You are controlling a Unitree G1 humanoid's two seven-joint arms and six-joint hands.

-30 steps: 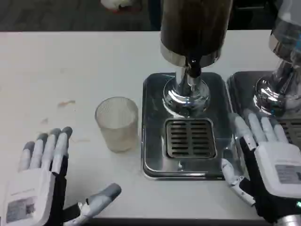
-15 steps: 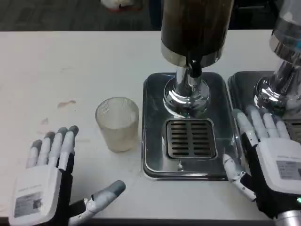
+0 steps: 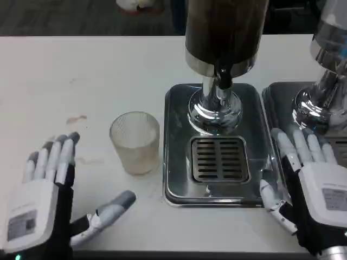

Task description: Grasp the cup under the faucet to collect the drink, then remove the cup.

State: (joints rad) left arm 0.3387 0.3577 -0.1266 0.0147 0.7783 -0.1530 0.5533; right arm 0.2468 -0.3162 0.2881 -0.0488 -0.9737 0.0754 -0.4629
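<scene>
A ribbed translucent cup point(image 3: 135, 141) stands upright and empty on the white table, just left of the steel drip tray point(image 3: 178, 135). The dispenser's faucet point(image 3: 223, 76) hangs over the tray's slotted grate point(image 3: 219, 158), with nothing beneath it. My left hand point(image 3: 40, 200) hovers near the front edge, left of and nearer than the cup, fingers spread and thumb pointing toward the cup, holding nothing. My right hand point(image 3: 309, 187) hovers open at the tray's right side, fingers spread and pointing away from me.
A second dispenser point(image 3: 325, 81) with its own tray stands at the far right, just beyond my right hand's fingertips. Faint stains point(image 3: 76, 119) mark the table left of the cup. The tall dark drink tank point(image 3: 225, 30) rises above the faucet.
My left hand has shifted left and a little higher in the picture, its thumb still out toward the cup. The right hand has barely moved. The cup has not moved.
</scene>
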